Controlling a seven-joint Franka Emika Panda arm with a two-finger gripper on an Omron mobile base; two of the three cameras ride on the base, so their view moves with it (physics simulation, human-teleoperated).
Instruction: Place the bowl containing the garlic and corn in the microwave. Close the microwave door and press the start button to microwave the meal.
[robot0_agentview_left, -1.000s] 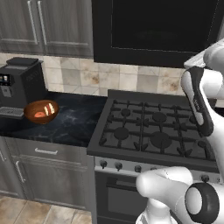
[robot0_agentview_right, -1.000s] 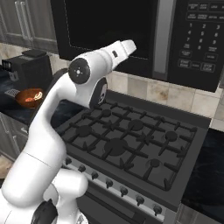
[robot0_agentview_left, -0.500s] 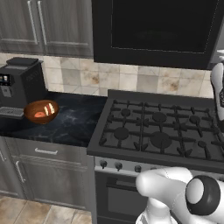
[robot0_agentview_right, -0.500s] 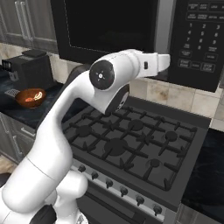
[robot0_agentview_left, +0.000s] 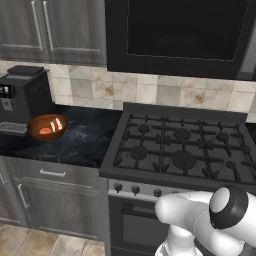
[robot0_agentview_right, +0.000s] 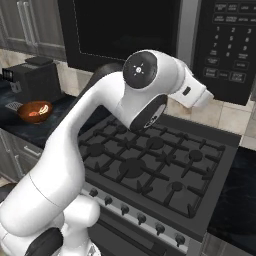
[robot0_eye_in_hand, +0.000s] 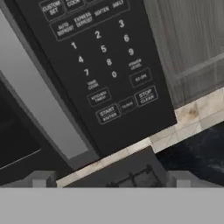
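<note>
- Left base view: the microwave door (robot0_agentview_left: 182, 32) is shut above the stove (robot0_agentview_left: 180, 150); the bowl is on the counter beside the coffee machine.
- Right base view: the arm (robot0_agentview_right: 150, 85) reaches toward the keypad (robot0_agentview_right: 230, 45).
- Hand view: the hand (robot0_eye_in_hand: 109, 181), wide open and empty, faces the start button (robot0_eye_in_hand: 108, 113) ahead; the next move calls for a press.

The microwave (robot0_agentview_right: 150, 35) is a large black box mounted above the stove, between grey cabinets. Its door (robot0_agentview_left: 185, 32) is shut: a wide black panel with a big dark glass window, flush with the front, and a grey strip (robot0_eye_in_hand: 41, 103) running along the edge beside the keypad. The keypad (robot0_eye_in_hand: 98, 57) is a black panel with white number keys; the start button (robot0_eye_in_hand: 107, 113) sits near its lower edge.
</note>
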